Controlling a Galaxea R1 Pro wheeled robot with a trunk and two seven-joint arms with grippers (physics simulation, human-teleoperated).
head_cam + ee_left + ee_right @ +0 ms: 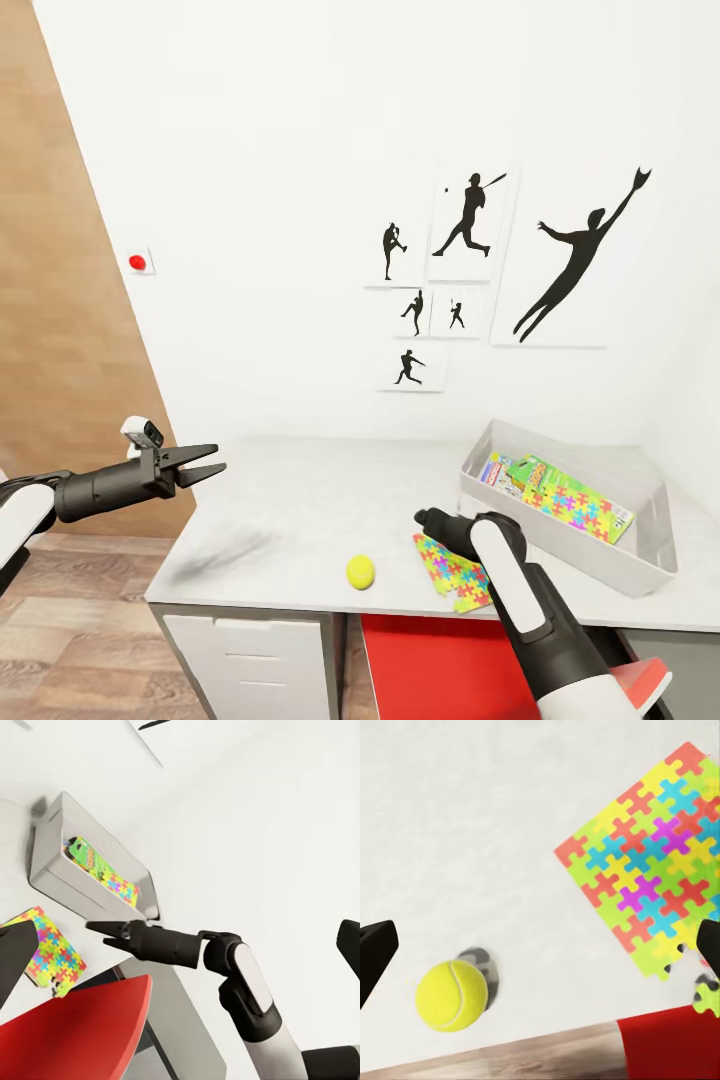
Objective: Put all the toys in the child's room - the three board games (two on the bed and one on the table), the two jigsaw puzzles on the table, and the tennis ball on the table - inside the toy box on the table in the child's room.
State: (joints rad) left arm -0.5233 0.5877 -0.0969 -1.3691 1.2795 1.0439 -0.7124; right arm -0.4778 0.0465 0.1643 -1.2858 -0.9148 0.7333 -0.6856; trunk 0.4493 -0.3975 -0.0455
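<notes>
**Two toys still loose on the pale table beside the filled toy box**

The left gripper hangs in the air off the table's left end, above the wood-plank floor, its dark fingers wide apart with nothing between them. The table has a pale grey top and stands against a white wall hung with baseball silhouette pictures. A yellow tennis ball lies near the front edge, apart from everything else. Just right of it a loose jigsaw puzzle of bright interlocking pieces lies flat at the front edge, partly covered by the right arm. The right gripper reaches over this puzzle; in the right wrist view its fingers stand wide apart, the ball and puzzle showing between them, neither one held. Below the edge sits a red chair. Furthest right, the grey toy box rests on the tabletop, holding a second jigsaw puzzle laid on a green-edged board game
</notes>
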